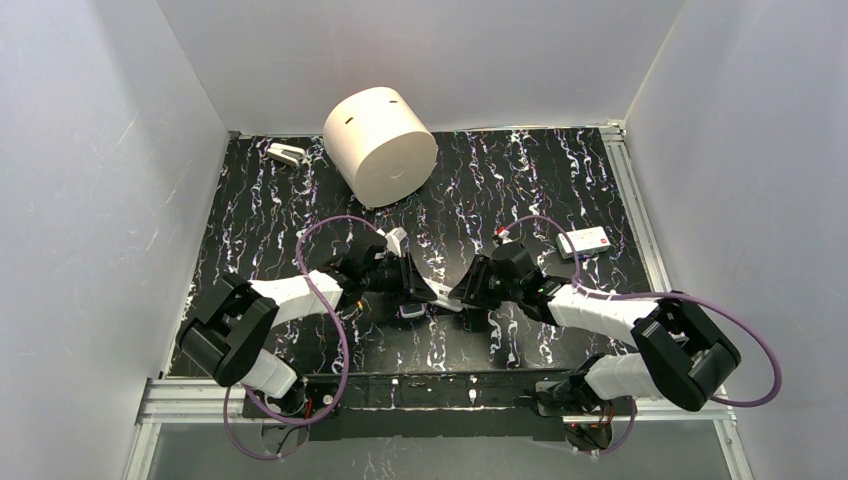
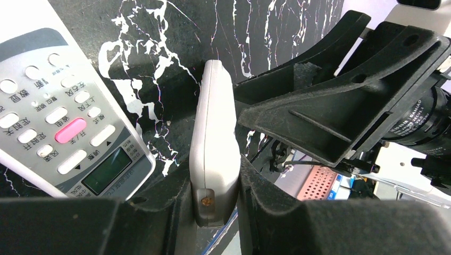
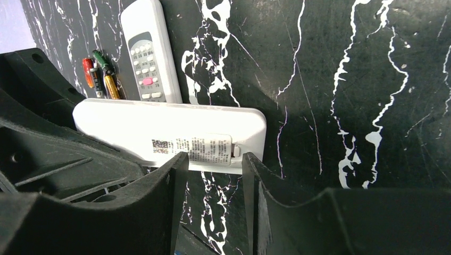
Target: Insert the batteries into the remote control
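The right gripper [image 3: 211,164] is standing open, with its fingers apart on either side of the cover [image 3: 205,149] on the back of the remote [image 3: 159,127]. I cannot tell if they are touching it. The left gripper [image 2: 213,191] is clamping this remote by one end, so its long axis is running across in front of the right gripper.

The batteries [image 3: 101,77] are lying on the table beyond the remote, just beside a second remote [image 3: 146,53] and about parallel to it. They seem nearer to the left arm.

The cover is carrying a barcode label, too small to read. The second remote is showing Chinese button labels and one pink key [image 2: 70,130].
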Available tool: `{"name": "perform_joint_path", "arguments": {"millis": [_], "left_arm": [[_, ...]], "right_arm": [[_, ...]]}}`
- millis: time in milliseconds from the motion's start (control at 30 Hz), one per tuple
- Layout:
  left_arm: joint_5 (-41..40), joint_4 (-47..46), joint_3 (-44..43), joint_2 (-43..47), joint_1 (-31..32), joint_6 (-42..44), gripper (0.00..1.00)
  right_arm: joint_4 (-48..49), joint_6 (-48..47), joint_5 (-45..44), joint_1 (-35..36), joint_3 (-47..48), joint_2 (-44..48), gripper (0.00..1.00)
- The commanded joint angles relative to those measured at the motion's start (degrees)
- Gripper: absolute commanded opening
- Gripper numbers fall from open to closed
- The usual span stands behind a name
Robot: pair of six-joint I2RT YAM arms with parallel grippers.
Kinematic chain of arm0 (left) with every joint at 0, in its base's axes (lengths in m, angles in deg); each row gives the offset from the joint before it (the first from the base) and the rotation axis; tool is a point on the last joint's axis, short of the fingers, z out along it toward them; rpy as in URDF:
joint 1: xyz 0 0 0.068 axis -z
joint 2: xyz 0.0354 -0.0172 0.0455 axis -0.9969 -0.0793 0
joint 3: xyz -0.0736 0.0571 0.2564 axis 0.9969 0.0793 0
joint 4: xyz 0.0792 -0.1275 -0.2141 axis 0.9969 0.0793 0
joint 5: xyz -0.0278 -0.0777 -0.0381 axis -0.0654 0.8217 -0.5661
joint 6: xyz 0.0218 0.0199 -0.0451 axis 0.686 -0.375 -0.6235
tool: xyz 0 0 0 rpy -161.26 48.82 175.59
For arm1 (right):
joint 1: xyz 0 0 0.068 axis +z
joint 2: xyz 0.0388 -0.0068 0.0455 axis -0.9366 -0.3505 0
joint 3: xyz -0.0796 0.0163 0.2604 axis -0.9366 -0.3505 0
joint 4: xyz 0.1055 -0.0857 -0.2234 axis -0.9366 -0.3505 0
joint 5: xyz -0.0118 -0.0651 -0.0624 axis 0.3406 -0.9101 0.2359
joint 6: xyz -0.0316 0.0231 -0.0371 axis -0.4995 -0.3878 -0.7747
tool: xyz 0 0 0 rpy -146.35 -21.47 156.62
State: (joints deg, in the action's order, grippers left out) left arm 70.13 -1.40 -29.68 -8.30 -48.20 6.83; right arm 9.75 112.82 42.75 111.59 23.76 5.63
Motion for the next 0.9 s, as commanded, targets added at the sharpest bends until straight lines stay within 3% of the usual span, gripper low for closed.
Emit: {"name": "perform_joint_path", "arguments": {"millis": [0, 500, 867], "left_arm": [[-0.41, 0.95, 1.13, -0.17, 0.1, 0.54, 0.0], [2.13, 0.95, 0.91, -2.23, 0.1, 0.69, 0.0], [2.2, 0.99, 0.08, -3.34, 0.58, 0.38, 0.0]], "right_arm": [[3.01, -0.17, 0.72, -0.18, -0.12, -0.91, 0.5], [8.23, 0.48, 3.69, -0.17, -0.97, -5.03, 0.48], [36.66, 10.18, 15.24, -0.25, -7.83, -4.34, 0.48]]}}
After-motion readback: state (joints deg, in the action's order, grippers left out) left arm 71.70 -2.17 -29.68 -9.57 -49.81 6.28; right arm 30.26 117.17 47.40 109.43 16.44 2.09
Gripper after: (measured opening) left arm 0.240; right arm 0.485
